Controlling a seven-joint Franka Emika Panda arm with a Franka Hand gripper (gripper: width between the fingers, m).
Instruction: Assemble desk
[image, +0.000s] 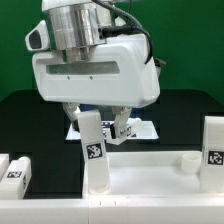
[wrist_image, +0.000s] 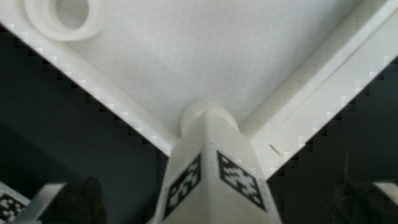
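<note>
The desk lies in parts at the front of the scene. Its rimmed white tabletop (image: 150, 190) rests flat on the black table (image: 40, 110), nearest the exterior view's camera. An upright leg (image: 93, 150) stands at the tabletop's corner on the exterior view's left, with a black-and-white tag facing the camera. In the wrist view this leg rises from where two rims meet; it looks seated in the corner, though the joint itself is hidden. A round socket (wrist_image: 68, 18) shows at another corner of the tabletop, with nothing in it.

At the exterior view's left, off the tabletop, two loose legs (image: 15, 170) lie on the table. At the right edge a second leg (image: 213, 148) stands upright, tag forward.

Just behind and above the upright leg hangs the gripper (image: 111, 126). Its fingers (wrist_image: 80, 205) are spread wide, one on each side of the leg, with dark gaps between them and it; they hold nothing. Farther back the marker board (image: 146, 128) lies flat, partly hidden by the gripper. The white arm (image: 95, 65) fills the top.
</note>
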